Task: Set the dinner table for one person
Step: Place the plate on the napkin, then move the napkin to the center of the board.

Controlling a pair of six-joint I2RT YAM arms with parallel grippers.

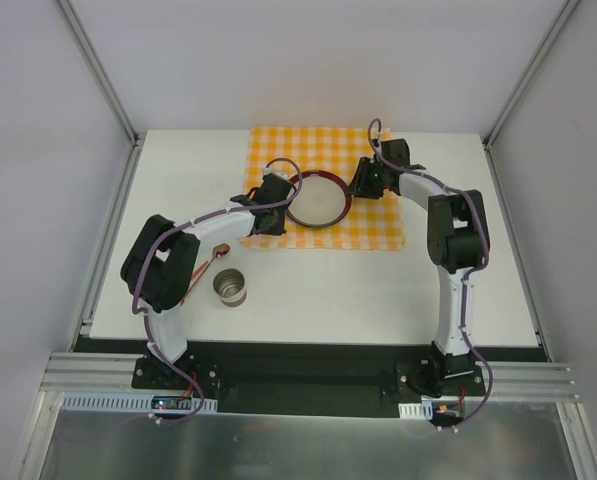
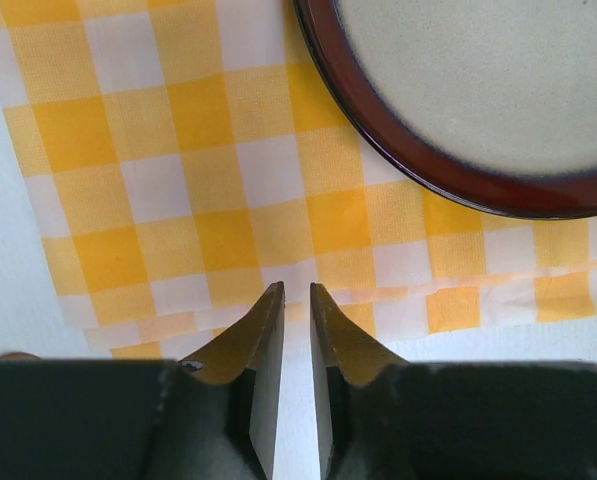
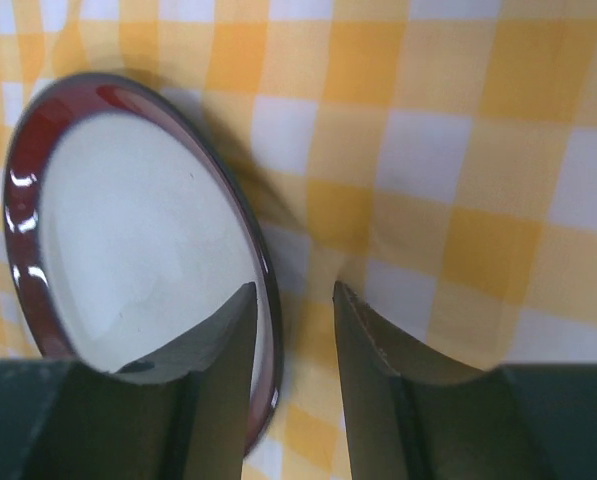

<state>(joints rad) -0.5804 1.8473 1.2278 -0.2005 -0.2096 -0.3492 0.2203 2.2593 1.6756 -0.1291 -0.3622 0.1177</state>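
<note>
A cream plate with a dark red rim lies on an orange-and-white checkered mat at the back of the white dinner table. My right gripper is at the plate's right edge and open. In the right wrist view its jaws straddle the plate's rim, one finger over the plate, the other over the mat. My left gripper hovers by the plate's left side. Its jaws stand a thin slit apart over the mat's near edge, holding nothing, with the plate just beyond.
A metal cup stands on the bare table near the left arm's elbow. A small copper-coloured item lies just behind it, partly under the left arm. Grey walls and an aluminium frame enclose the table on three sides.
</note>
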